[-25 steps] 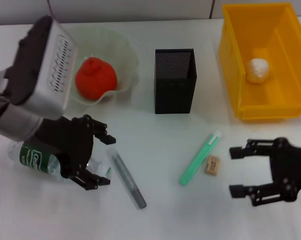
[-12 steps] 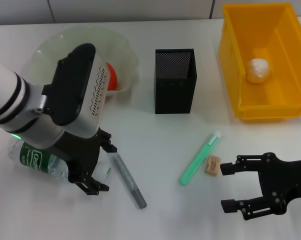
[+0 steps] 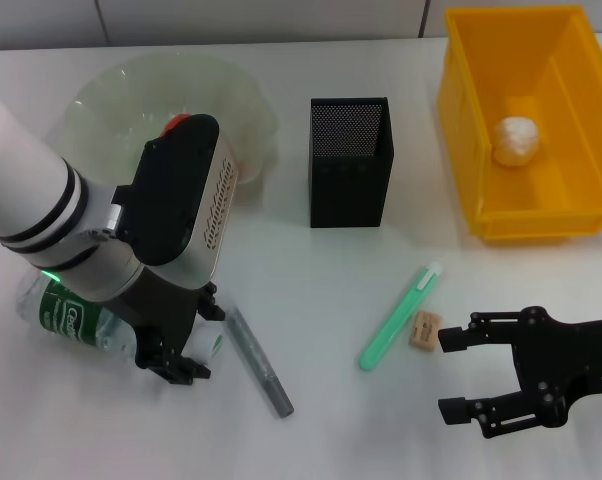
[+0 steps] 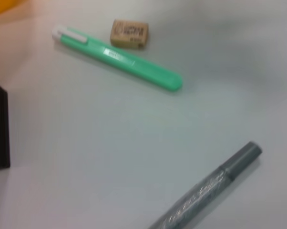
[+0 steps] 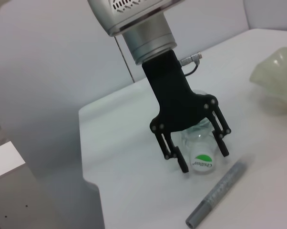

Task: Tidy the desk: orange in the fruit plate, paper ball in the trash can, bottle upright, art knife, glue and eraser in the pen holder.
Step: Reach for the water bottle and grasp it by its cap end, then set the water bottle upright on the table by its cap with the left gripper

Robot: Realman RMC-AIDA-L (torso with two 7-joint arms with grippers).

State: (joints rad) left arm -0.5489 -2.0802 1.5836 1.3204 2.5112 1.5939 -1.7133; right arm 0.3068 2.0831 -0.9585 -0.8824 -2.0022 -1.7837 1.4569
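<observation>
Left hand (image 3: pixel 186 345) low at the table's near left corner, fingers spread wide astride the bottle (image 3: pixel 76 322); right wrist view shows the fingers (image 5: pixel 174 155) on either side of the bottle's cap end, whether touching cannot be told. Bottle lies on its side, green label up, parallel to the near edge.

Grey pen-like stick (image 3: pixel 257 362) lies on the table (image 3: pixel 281 260) just beside the left hand, toward the middle. Green stick (image 3: pixel 399 318) lies slanted right of centre; eraser (image 3: pixel 425 330) sits just beside it, apart by a sliver.

Right hand (image 3: pixel 466 375) near the near right corner, fingers wide, holding nothing, tips pointing toward the eraser and close to it.

Fruit plate (image 3: pixel 241 100) at the far left; the left arm covers only its near part, only a bit of the orange (image 3: pixel 177 124) shows inside. Pen holder (image 3: pixel 350 176) upright at the far middle. Trash can (image 3: pixel 481 120) at the far right corner with the paper ball (image 3: pixel 514 140) on its floor.
</observation>
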